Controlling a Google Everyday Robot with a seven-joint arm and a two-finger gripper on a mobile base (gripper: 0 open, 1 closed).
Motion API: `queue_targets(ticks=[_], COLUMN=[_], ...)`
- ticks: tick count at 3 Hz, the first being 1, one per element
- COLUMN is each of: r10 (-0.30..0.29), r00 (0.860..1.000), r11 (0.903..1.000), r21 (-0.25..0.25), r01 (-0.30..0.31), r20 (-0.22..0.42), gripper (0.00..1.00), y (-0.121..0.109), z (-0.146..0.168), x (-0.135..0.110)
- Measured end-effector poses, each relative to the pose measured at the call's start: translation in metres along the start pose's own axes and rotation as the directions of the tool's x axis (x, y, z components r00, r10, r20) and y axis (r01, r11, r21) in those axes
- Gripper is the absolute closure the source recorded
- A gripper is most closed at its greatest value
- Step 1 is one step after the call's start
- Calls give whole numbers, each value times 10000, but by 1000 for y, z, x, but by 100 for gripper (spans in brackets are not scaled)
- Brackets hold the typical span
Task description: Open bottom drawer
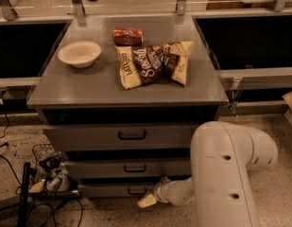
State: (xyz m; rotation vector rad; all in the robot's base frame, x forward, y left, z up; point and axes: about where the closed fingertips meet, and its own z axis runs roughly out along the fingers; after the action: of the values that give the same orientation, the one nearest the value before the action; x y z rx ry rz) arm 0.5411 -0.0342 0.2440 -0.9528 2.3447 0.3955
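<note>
The grey cabinet has three stacked drawers. The bottom drawer (112,189) is the lowest, slimmest front with a small black bar handle (137,191). It is shut, flush with the middle drawer (129,168) above it. My gripper (149,200) is low near the floor, just right of and below that handle, at the end of my white arm (221,174). A pale fingertip (147,201) shows beside the drawer front.
The top drawer (122,136) has a larger black handle. On the cabinet top (89,86) lie a white bowl (79,54), a red can (127,36) and a brown chip bag (152,63). A wire basket with clutter (51,174) and cables sit on the floor at left.
</note>
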Motion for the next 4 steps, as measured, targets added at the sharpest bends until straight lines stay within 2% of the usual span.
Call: queue_targets(ticks=[1,3,4], r10=[-22,29,29], r00=[10000,9995,9995], r11=[10000,9997,9997], r21=[-7,223,223], r01=[22,-36,-37], r20=[17,322,322], gripper=[0,0,0], y=[0,-20,-20], z=[1,17,17], x=[0,0,0])
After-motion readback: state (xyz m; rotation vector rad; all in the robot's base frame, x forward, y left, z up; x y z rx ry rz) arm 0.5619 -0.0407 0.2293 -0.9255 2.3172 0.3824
